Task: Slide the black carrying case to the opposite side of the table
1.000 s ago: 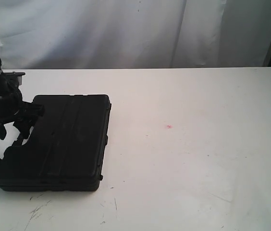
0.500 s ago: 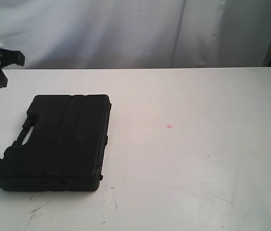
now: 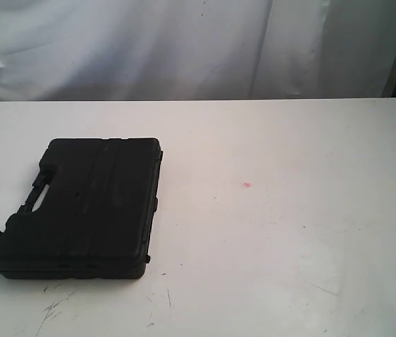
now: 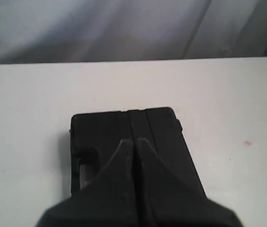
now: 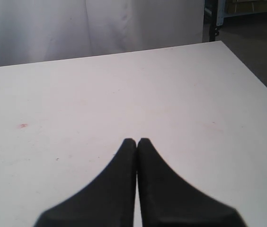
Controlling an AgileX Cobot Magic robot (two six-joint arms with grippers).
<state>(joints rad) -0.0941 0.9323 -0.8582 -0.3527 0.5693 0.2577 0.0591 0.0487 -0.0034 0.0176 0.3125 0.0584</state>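
Observation:
The black case point(image 3: 86, 207) lies flat on the left part of the white table point(image 3: 289, 232), its handle slot point(image 3: 41, 196) facing left. No arm shows in the exterior view. In the left wrist view the case point(image 4: 157, 132) lies below and ahead of my left gripper point(image 4: 134, 141), which is shut with nothing between its fingers and held above the case. My right gripper point(image 5: 137, 141) is shut too, empty, hovering over bare table point(image 5: 171, 94) far from the case.
A small red mark point(image 3: 247, 184) sits mid-table. Dark scuffs point(image 3: 54, 305) mark the front left. White curtain point(image 3: 184, 42) hangs behind the far edge. The table's right edge point(image 5: 252, 71) drops to dark floor.
The left arm, beside the case's handle a second ago, lifted up and left and has gone out of the exterior view. The case has not moved.

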